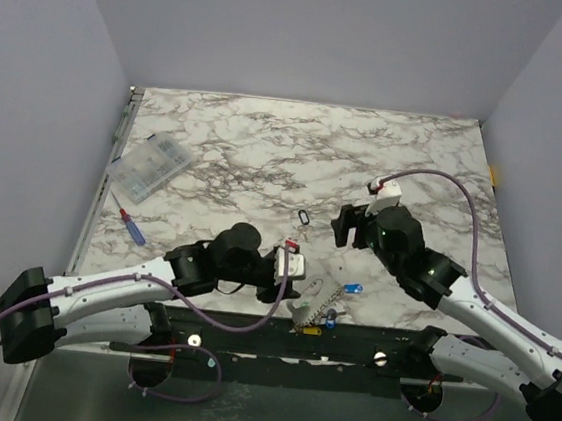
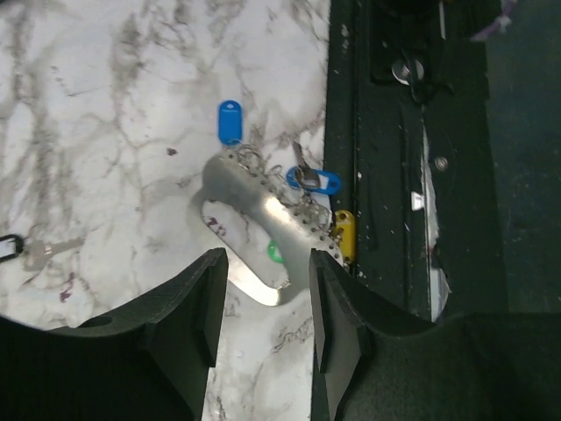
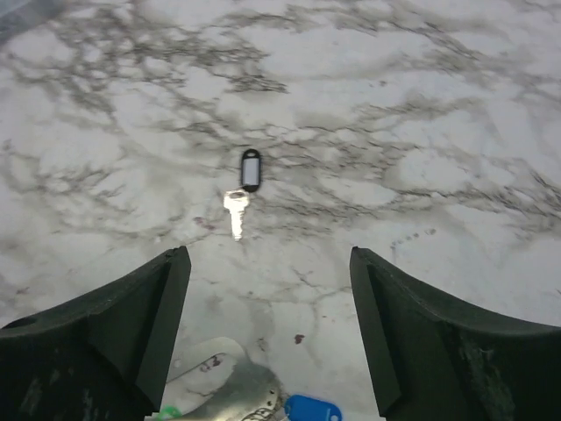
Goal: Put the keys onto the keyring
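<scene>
Through the left wrist camera, the left claw (image 2: 263, 263) hangs half open with nothing in it. Its fingers frame the near end of the silver plate (image 2: 250, 206), I judge so that it can pin or lift that piece. A blue-tagged key (image 2: 314, 180) and a yellow tag (image 2: 344, 232) lie against the plate's edge, and a loose blue tag (image 2: 230, 121) lies just beyond it. The keyring is probably one of the thin wire loops (image 2: 298, 209) along that edge, though the focus is too soft for me to say which.

Through the right wrist camera, the right claw (image 3: 267, 254) is spread wide and empty. It is aimed at the dark-tagged key (image 3: 245, 180), which lies alone on the desk (image 3: 421, 132), well past the plate. The claw is still opening and on the move, not lining up for a pick.

From above, my left arm runs low from the near-left corner and its wrist ends just left of the plate. The right arm comes in from the right with a bent elbow, and its claw is on the far side of the plate, near the lone key.
</scene>
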